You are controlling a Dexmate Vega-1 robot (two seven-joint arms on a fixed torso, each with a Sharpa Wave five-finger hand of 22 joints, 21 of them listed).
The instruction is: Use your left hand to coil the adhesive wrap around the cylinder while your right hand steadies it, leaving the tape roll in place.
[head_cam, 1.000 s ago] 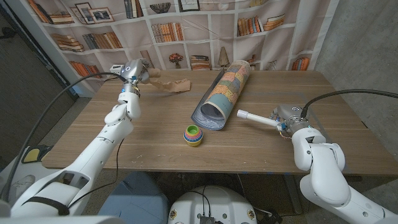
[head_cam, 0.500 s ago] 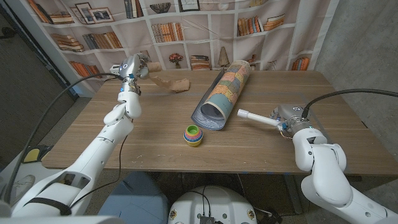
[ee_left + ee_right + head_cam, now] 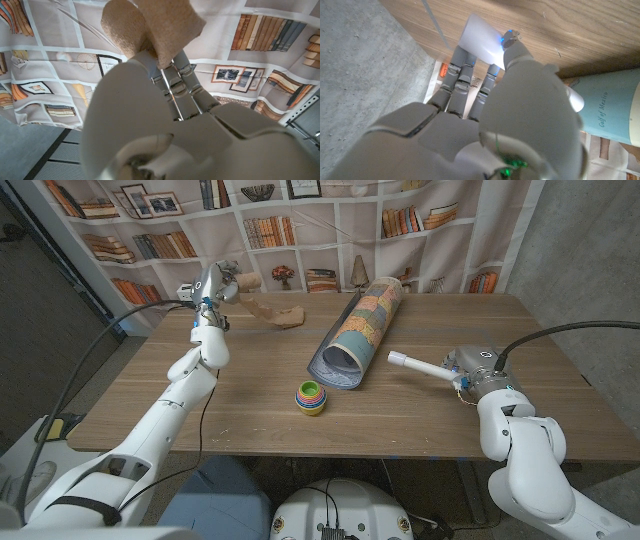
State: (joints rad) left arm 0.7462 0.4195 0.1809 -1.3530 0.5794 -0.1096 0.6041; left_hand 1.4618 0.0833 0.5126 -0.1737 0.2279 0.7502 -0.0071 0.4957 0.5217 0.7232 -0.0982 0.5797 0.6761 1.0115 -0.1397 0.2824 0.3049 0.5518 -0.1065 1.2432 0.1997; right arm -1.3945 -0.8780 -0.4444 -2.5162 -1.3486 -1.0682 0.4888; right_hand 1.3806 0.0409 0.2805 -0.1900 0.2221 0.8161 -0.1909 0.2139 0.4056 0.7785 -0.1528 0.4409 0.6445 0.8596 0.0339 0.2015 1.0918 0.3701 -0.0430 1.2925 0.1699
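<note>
Both hands grip: left hand lifts tan wrap; right hand holds white cylinder.

Matt cloth wrap, smooth plastic, grained wood

The adhesive wrap pinched in the left hand looks like tan, matt, slightly fuzzy cloth; the hand's shell is smooth silver-grey with a soft sheen, its fingers grey and metallic-looking; the cylinder gripped by the right hand is smooth white plastic; the table under it is matt grained wood; the printed tube beyond the cylinder looks like paper.
</note>
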